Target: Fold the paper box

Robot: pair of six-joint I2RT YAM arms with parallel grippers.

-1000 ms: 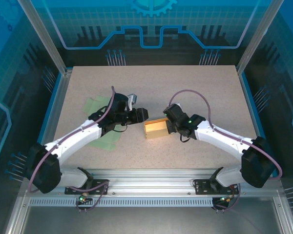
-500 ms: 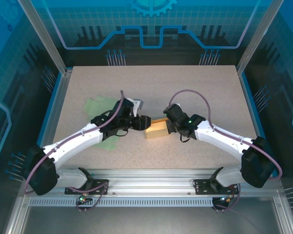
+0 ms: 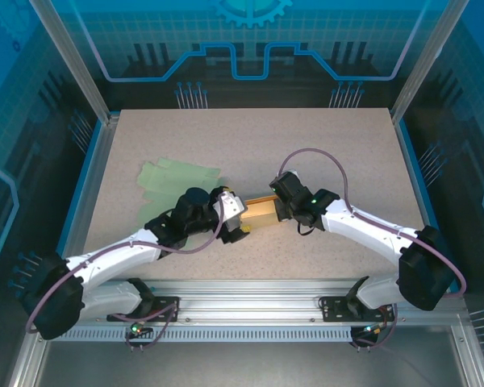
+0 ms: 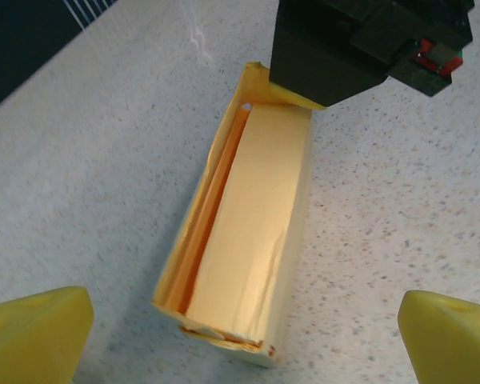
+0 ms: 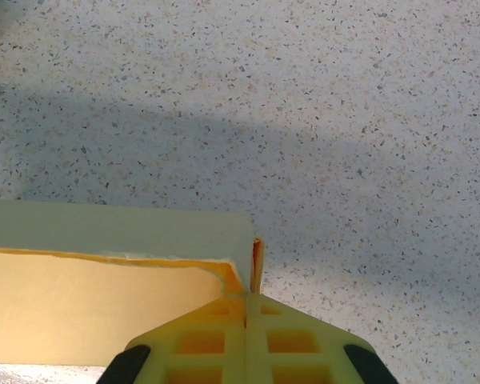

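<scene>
Lately the left fingers spread wide over the paper box; the right fingers stayed pinched on its end wall, likely readying a fold.

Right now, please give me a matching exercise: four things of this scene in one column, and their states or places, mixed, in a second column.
1. left end effector
2. right end effector
3. paper box
4. green sheets

A. lying flat on the table's left side
B. shut on the paper box's end
C. wide open
D. yellow, top open, between both end effectors

Pairs: 1-C, 2-B, 3-D, 4-A
</scene>
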